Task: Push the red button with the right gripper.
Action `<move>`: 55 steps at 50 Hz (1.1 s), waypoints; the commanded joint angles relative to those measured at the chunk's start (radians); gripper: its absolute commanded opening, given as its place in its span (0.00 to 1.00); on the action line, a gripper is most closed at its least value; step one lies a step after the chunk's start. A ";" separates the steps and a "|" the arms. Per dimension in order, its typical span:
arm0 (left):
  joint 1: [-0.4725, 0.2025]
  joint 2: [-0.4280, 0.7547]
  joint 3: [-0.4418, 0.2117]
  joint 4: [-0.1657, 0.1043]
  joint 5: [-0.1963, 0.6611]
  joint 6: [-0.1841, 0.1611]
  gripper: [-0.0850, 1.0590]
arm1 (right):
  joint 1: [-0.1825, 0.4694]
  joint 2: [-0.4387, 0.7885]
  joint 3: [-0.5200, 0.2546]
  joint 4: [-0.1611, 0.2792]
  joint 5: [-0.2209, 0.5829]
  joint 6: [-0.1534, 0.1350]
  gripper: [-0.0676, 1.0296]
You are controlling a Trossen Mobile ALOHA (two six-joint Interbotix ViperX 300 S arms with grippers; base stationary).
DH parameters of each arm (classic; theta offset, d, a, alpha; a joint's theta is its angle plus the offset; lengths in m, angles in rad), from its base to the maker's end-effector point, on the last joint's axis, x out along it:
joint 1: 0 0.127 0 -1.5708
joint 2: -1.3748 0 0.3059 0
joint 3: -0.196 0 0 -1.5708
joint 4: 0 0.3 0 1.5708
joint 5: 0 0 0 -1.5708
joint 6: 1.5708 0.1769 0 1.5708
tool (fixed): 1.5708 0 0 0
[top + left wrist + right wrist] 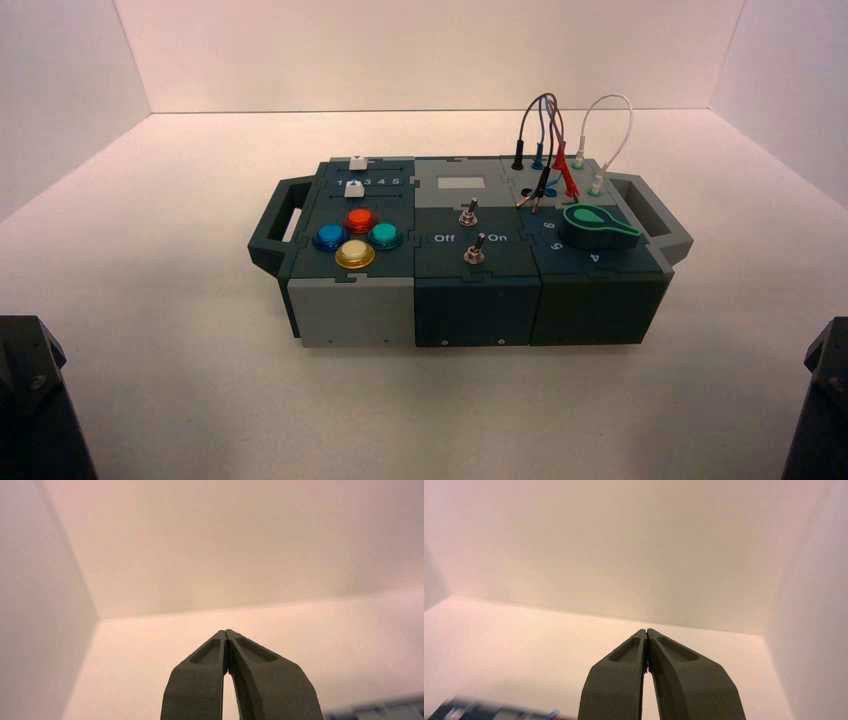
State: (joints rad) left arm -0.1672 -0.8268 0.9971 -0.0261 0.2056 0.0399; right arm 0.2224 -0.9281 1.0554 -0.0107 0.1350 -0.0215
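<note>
The red button sits on the box's left part, at the far side of a cluster with a blue button, a teal-green button and a yellow button. My right gripper is shut and empty, with its fingertips touching, pointed at the bare wall and floor far from the box. In the high view a dark piece of the right arm shows at the lower right corner. My left gripper is shut and empty; the left arm shows at the lower left corner.
The box stands mid-table with a handle at each end. Two toggle switches stand in its middle part, a green knob and looped wires on its right part. White walls enclose the table.
</note>
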 commanded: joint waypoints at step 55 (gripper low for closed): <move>-0.233 0.080 -0.210 -0.083 0.756 0.106 0.04 | 0.454 0.354 -0.313 0.014 0.638 -0.041 0.04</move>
State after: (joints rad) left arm -0.3973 -0.7501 0.8253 -0.1043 0.9327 0.1258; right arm 0.6535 -0.5860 0.7762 0.0000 0.7716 -0.0522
